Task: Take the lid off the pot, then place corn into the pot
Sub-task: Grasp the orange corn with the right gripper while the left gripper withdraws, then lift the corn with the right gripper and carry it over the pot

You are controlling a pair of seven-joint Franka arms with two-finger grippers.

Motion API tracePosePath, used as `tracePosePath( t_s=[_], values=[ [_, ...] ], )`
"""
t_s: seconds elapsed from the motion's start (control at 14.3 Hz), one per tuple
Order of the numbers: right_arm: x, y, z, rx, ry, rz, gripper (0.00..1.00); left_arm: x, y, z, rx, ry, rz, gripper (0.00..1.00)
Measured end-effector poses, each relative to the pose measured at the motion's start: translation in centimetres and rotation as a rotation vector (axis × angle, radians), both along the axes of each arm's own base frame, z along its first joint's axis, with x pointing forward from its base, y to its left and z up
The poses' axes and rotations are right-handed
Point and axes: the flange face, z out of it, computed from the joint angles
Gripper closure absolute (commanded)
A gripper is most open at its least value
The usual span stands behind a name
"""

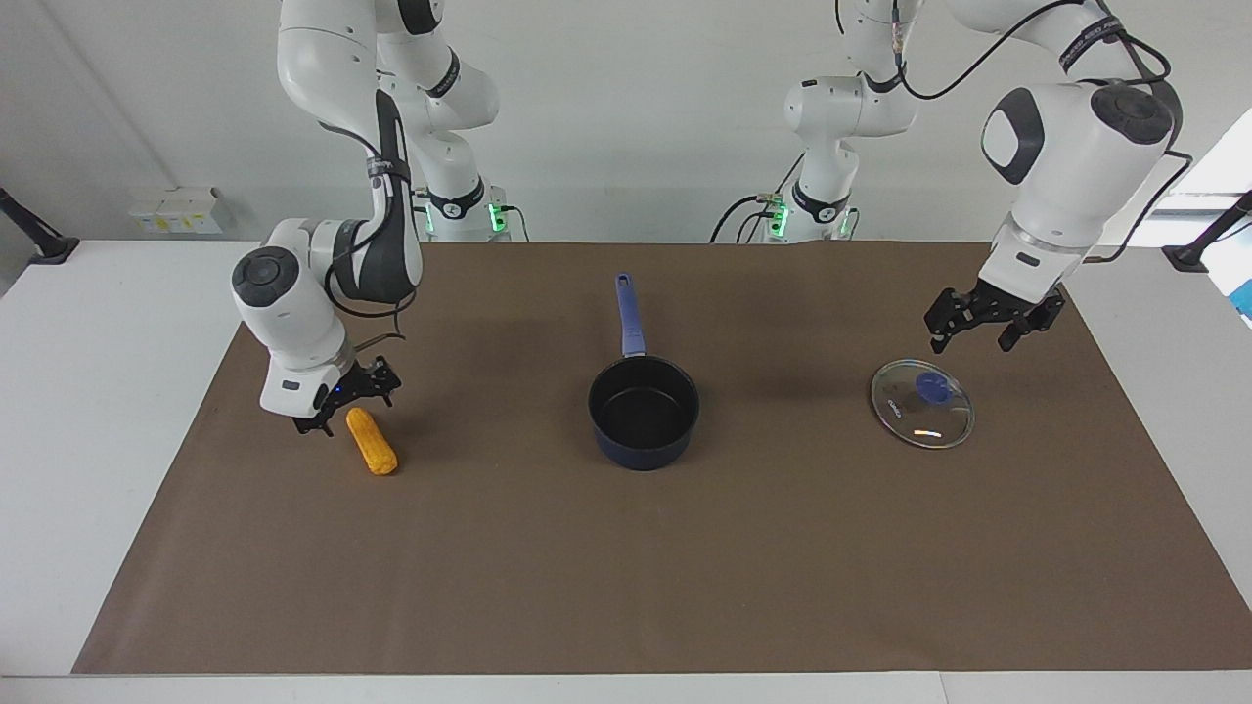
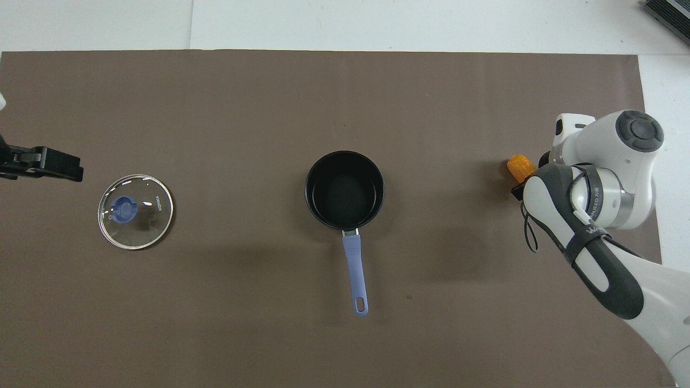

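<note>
A white table [image 1: 88,391] under a pale wall carries one brown mat [image 1: 626,567], with two white arms rising at the robots' end. On the mat lie three things: one pot, one lid, one corn. The pot [image 1: 643,413] stands uncovered mid-mat, its black inside bare and its one blue handle [image 1: 629,313] pointing toward the robots. The lid [image 1: 921,403] lies flat on the mat toward the left arm's end, well apart from the pot, its blue knob [image 1: 930,386] up. The corn [image 1: 372,441] lies on the mat toward the right arm's end, also well apart from the pot. The left gripper [image 1: 990,323] hangs in the air above the mat just beside the lid, its fingers spread and holding nothing. The right gripper [image 1: 350,404] is low over the corn's end nearer the robots, fingers spread; it seems not to touch the cob, though from above the arm hides most of that spot.
</note>
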Motion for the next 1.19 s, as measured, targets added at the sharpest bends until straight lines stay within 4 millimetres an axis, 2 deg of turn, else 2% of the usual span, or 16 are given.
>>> tracePosePath(
  t_s=[0.14, 0.21, 0.42, 0.49, 0.77, 0.91, 1.05, 1.19],
  values=[
    [0.1, 0.1, 0.1, 0.026, -0.005, 0.000, 0.26, -0.1, 0.0, 0.0, 0.000, 0.004, -0.003, 0.00],
    [0.1, 0.1, 0.1, 0.032, -0.007, 0.002, 0.47, -0.1, 0.0, 0.0, 0.000, 0.006, -0.005, 0.00],
    [0.1, 0.1, 0.1, 0.032, -0.008, 0.011, 0.92, -0.1, -0.2, 0.0, 0.000, 0.007, -0.017, 0.00],
    [0.1, 0.1, 0.1, 0.032, -0.009, 0.013, 1.00, -0.2, -0.4, 0.0, 0.000, 0.008, -0.021, 0.00],
    [0.2, -0.3, 0.4, 0.033, -0.015, 0.008, 1.00, -0.2, -0.3, -0.1, 0.000, 0.012, -0.018, 0.00],
    [0.7, -0.4, 1.5, 0.036, -0.036, -0.009, 1.00, -0.2, 0.3, -0.1, 0.000, 0.013, -0.007, 0.00],
    [1.4, -0.1, 4.5, 0.044, -0.059, -0.088, 1.00, -0.1, 0.9, -0.1, 0.000, 0.013, 0.003, 0.00],
    [2.0, 1.4, 8.7, 0.058, -0.072, -0.185, 1.00, -0.1, 0.9, -0.1, 0.000, 0.013, 0.003, 0.00]
  ],
)
